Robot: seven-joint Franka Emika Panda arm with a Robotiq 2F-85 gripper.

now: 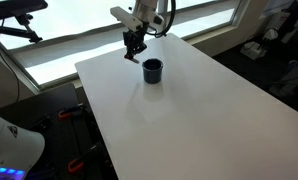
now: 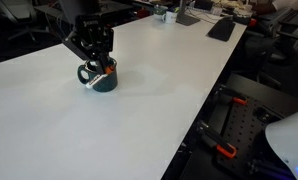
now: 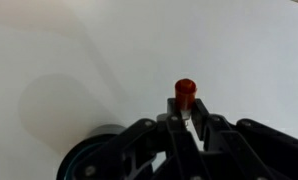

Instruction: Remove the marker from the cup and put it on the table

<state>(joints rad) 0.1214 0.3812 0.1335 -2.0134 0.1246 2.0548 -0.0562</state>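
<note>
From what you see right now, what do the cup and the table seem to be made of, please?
The cup: probably glazed ceramic, dark navy with faint highlights, though plastic is possible. The table: likely laminate, smooth even white with no visible grain.

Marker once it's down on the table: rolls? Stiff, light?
Likely rolls: the marker looks round and slim, and the table looks smooth. Probably stiff and light, being a short thin stick.
</note>
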